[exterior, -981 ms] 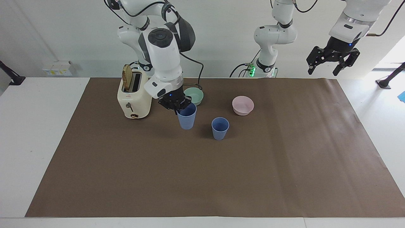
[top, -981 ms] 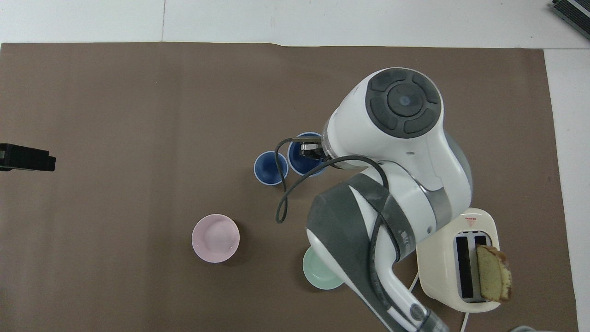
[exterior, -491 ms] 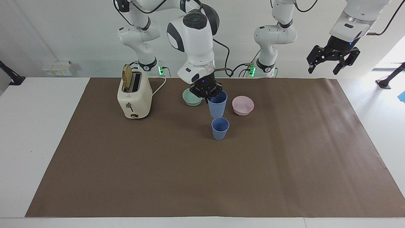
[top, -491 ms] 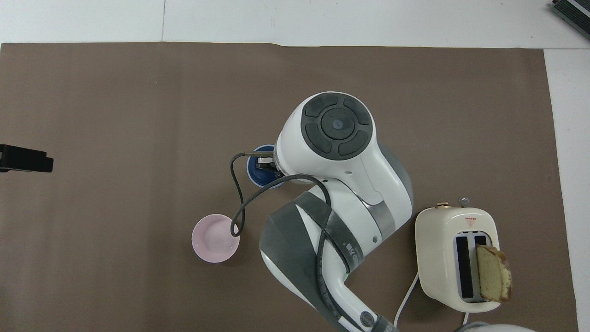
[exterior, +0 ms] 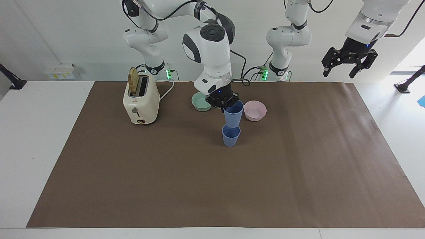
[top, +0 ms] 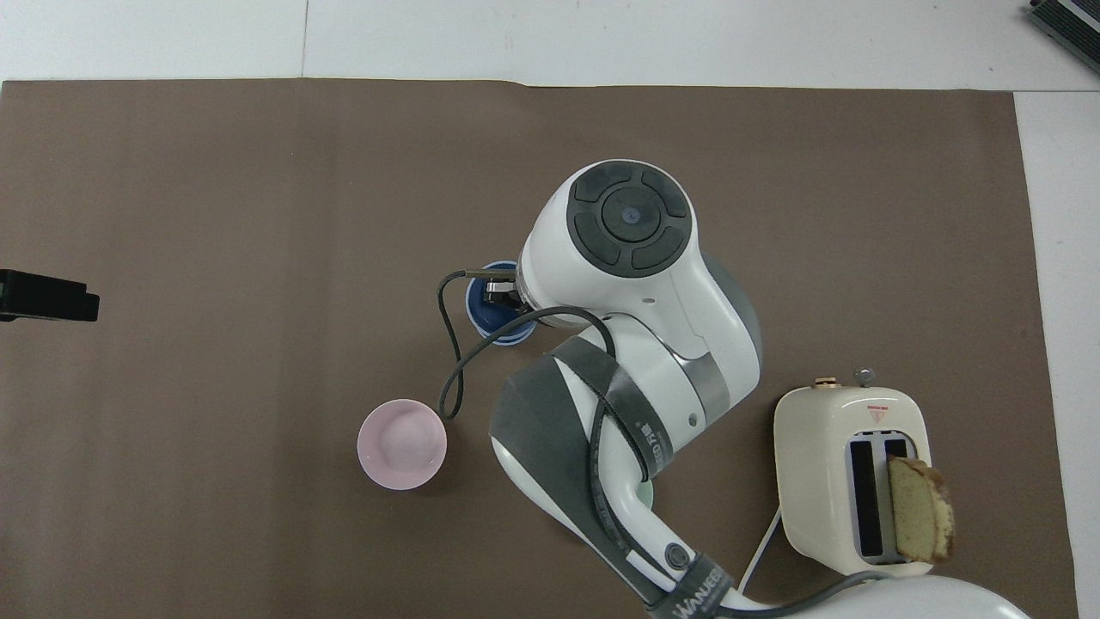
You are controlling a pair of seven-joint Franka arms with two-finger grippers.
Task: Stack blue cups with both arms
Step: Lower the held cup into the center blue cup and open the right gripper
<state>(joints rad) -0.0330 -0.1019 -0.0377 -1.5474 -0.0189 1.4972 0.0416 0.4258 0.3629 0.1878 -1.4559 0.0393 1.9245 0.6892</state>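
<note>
My right gripper [exterior: 225, 104] is shut on the rim of one blue cup [exterior: 233, 115] and holds it upright in the air. It hangs right over the second blue cup [exterior: 230, 136], which stands on the brown mat. The held cup's base is at the standing cup's mouth. In the overhead view the right arm covers most of both cups [top: 494, 320]; only a blue rim shows beside the gripper [top: 498, 296]. My left gripper [exterior: 348, 64] is open and empty, raised high over the left arm's end of the table, and waits.
A mint-green bowl [exterior: 201, 101] and a pink bowl [exterior: 255, 110] sit just nearer to the robots than the cups, one on each side. A cream toaster [exterior: 141, 103] with a bread slice [exterior: 133, 80] stands toward the right arm's end.
My right gripper carried the blue cup toward the left arm's end over the second cup, and lowered it a little. The left arm has not moved.
</note>
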